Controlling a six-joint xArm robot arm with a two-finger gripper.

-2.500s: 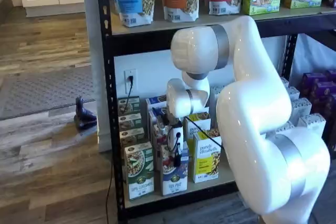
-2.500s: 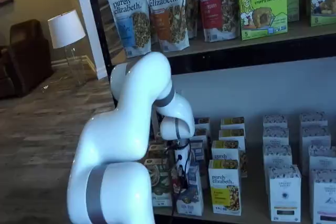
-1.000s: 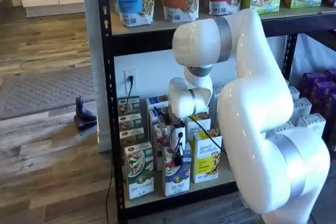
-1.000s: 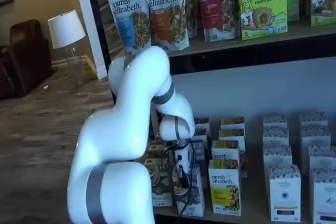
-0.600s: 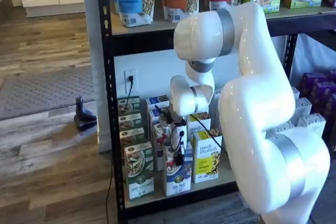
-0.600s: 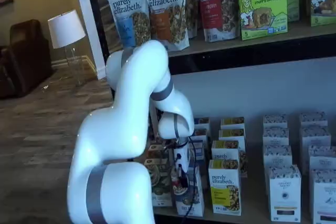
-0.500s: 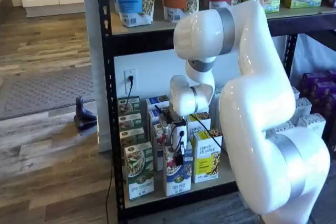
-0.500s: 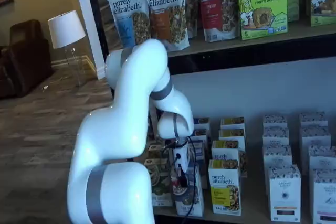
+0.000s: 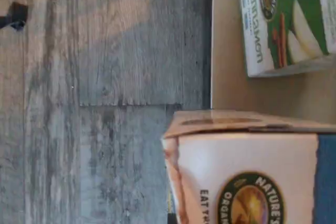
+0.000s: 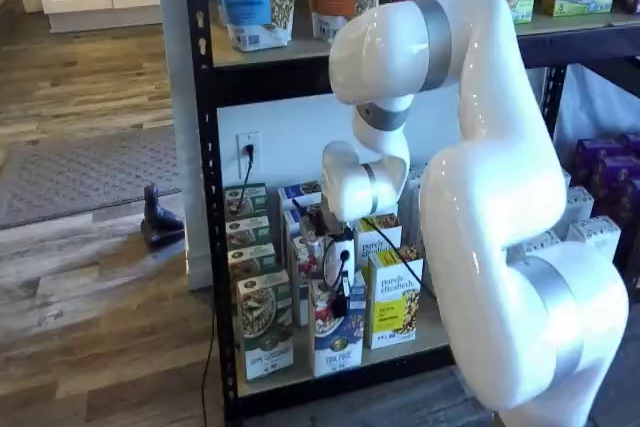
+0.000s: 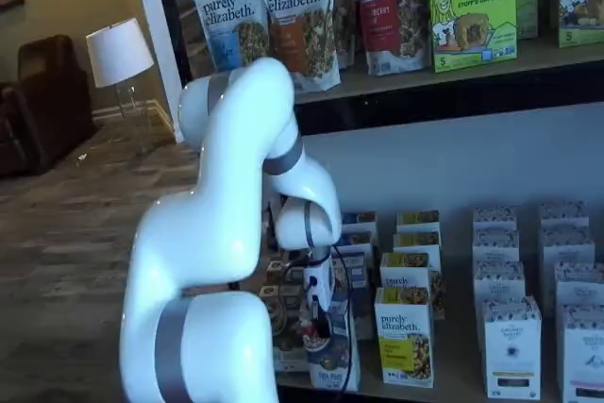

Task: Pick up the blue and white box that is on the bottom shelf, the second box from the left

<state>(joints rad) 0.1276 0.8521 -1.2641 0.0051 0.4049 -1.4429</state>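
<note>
The blue and white box stands at the front of the bottom shelf, between a green-and-white carton and a yellow carton. My gripper reaches down onto its top, and the black fingers are closed on it. In a shelf view the box leans out toward the shelf front under the gripper. In the wrist view the box's top fills the near field and overhangs the board's front edge above the floor. The green-and-white carton sits beside it.
More cartons stand in rows behind the front ones. White cartons stand further right on the shelf. Granola bags sit on the higher board. A black perforated upright bounds the left side. Wood floor lies below.
The arm's elbow has risen and swung back. The gripper has drawn the blue and white box forward, so it now leans past the shelf's front edge.
</note>
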